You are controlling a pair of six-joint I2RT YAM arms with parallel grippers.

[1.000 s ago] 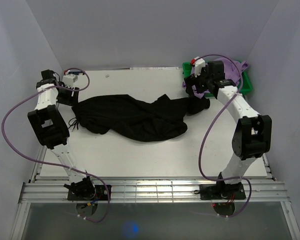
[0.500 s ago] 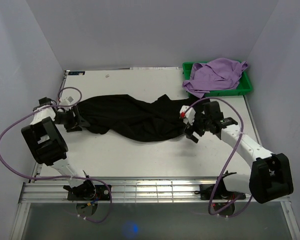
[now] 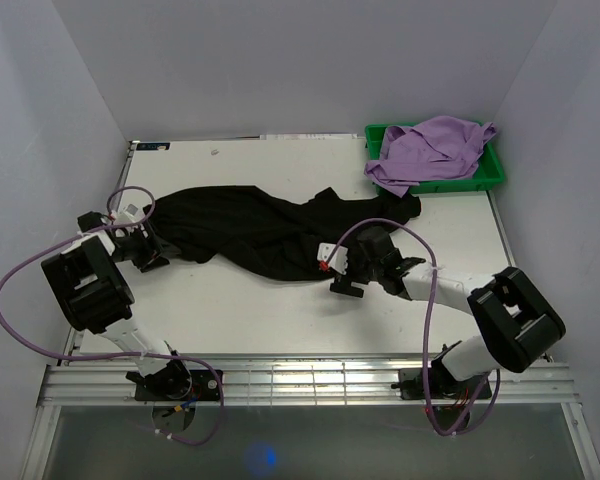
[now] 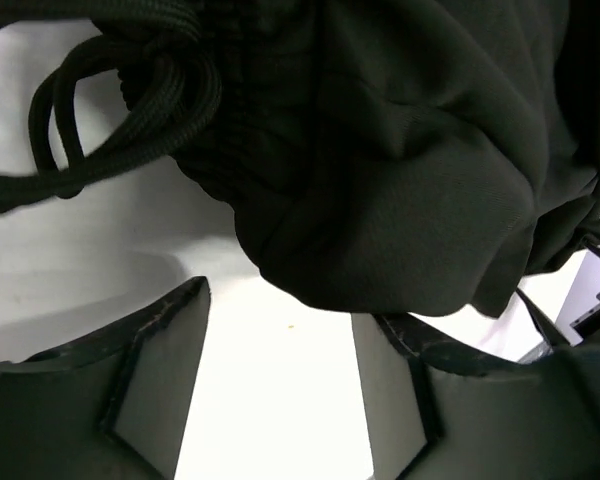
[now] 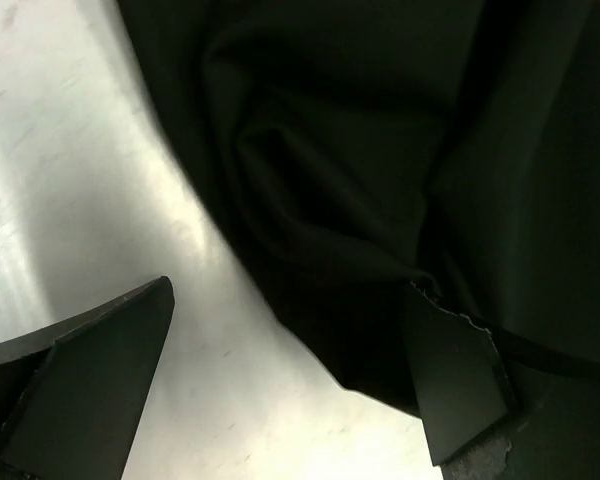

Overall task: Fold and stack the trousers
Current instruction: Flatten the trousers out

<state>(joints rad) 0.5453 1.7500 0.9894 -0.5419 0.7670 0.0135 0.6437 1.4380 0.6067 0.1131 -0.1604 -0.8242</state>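
The black trousers (image 3: 260, 232) lie rumpled across the middle of the white table (image 3: 280, 310). My left gripper (image 3: 152, 248) is open at their left end; in the left wrist view the waistband (image 4: 380, 180) and its drawstring (image 4: 120, 90) lie just ahead of the open fingers (image 4: 150, 380). My right gripper (image 3: 342, 272) is open and low at the trousers' near right edge; in the right wrist view the black fabric (image 5: 380, 180) reaches the right finger (image 5: 450, 380), with bare table between the fingers.
A green tray (image 3: 495, 175) at the back right holds a lilac garment (image 3: 430, 150). Purple cables loop off both arms. White walls close the table on three sides.
My right arm swung from the tray down and left to the trousers' near edge. My left gripper dipped a little and moved toward the front at the waistband end. The trousers' right end shifted slightly.
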